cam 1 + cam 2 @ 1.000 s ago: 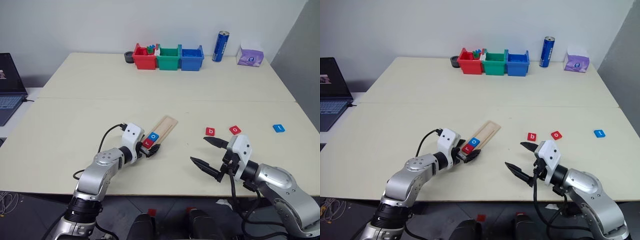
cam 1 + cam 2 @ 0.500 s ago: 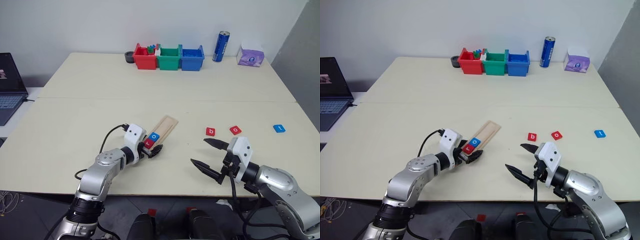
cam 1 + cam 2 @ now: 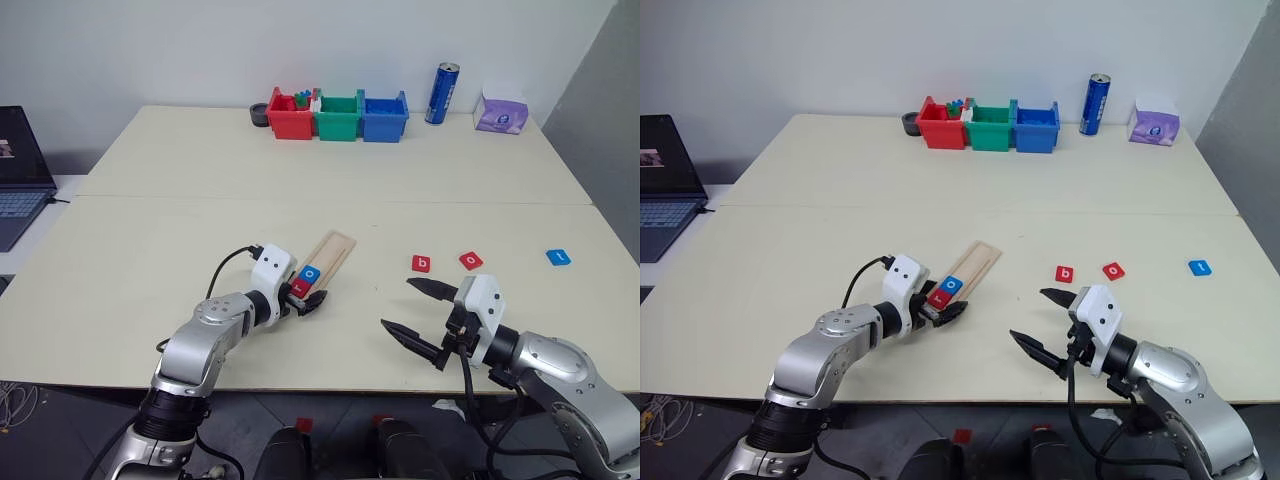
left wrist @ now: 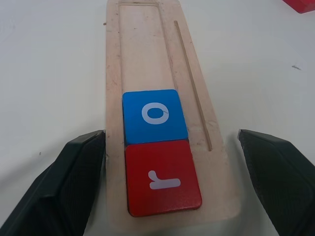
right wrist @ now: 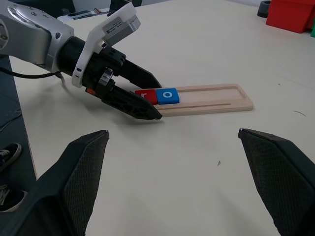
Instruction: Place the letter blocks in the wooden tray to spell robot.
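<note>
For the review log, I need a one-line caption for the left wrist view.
Open left pincer straddles the wooden tray, which holds the red r block and the blue o block side by side.

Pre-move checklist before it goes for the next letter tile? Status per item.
1. Red "r" tile seated at the near end of the pale wooden tray: ok.
2. Blue "o" tile flush against it in the groove: ok.
3. Left gripper open, black fingers straddling the tray end, holding nothing: ok.
4. Right gripper open and empty: ok.
5. Red "b" tile lying free on the cream table, ahead of the right gripper: ok.
6. Red "o" tile and blue "t" tile lying apart, uncovered: ok.
</note>
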Tool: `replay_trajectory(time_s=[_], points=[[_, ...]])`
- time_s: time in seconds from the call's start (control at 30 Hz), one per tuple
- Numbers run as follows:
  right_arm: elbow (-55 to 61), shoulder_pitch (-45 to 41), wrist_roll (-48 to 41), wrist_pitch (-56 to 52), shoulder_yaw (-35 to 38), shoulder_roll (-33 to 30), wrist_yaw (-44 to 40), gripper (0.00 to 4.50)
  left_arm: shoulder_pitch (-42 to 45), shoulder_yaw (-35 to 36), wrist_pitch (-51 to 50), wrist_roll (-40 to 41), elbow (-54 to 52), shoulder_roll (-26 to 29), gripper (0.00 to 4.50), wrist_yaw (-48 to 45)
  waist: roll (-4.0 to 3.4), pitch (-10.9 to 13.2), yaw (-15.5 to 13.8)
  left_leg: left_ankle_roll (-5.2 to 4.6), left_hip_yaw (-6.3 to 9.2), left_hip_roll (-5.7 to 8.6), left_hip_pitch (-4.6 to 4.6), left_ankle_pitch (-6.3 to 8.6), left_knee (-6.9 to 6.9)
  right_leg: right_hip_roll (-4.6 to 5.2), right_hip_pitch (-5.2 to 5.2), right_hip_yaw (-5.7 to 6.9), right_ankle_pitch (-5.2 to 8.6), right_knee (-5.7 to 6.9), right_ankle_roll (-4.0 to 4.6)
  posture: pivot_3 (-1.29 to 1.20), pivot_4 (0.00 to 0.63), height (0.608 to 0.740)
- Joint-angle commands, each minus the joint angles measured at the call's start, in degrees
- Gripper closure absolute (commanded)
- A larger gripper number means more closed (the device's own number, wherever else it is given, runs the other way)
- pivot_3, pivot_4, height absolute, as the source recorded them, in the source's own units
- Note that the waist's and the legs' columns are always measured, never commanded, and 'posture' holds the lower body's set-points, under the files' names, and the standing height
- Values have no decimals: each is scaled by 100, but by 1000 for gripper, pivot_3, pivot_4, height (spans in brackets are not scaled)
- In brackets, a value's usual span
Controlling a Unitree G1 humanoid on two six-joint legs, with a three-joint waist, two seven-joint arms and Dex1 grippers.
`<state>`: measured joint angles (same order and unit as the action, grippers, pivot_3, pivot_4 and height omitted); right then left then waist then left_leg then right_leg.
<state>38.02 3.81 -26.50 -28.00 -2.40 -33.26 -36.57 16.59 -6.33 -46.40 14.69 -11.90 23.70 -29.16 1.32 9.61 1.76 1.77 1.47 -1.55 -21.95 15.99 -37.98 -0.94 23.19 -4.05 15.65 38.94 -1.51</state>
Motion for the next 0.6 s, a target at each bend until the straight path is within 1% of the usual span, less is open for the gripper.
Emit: replay_trajectory(time_s=[0.03,0.07,0.1,0.23,0.33,0.6], points=[[268,-13,-138,-11,50,-57,-82,23,-72,-64,-303,39,60,34,0,-22,0,-1,0,0,0,0,0,0,0,0,0,0,0,0,0,0,150,740],[268,-23,-152,-23,56,-62,-90,0,-60,-48,-315,33,79,59,379,-34,0,0,0,0,0,0,1,0,0,0,0,0,0,0,0,0,150,740],[267,-33,-170,-37,62,-66,-100,0,-45,-33,-321,25,100,85,583,-50,0,0,0,0,0,0,1,0,0,0,0,0,0,0,0,0,150,740],[277,-41,-198,-66,68,-76,-130,0,12,49,-332,26,186,195,1698,-110,0,-1,0,0,1,-1,1,0,0,0,0,0,0,0,0,0,150,740],[279,-44,-202,-73,66,-89,-140,0,29,69,-328,32,219,262,2418,-144,0,-1,0,0,0,0,1,0,0,0,-1,0,0,0,0,0,150,740],[290,-67,-205,-93,40,-142,-131,0,70,7,-73,-11,335,426,2424,-396,0,-1,1,0,0,-1,2,0,0,-1,-1,1,0,1,0,0,150,740]])
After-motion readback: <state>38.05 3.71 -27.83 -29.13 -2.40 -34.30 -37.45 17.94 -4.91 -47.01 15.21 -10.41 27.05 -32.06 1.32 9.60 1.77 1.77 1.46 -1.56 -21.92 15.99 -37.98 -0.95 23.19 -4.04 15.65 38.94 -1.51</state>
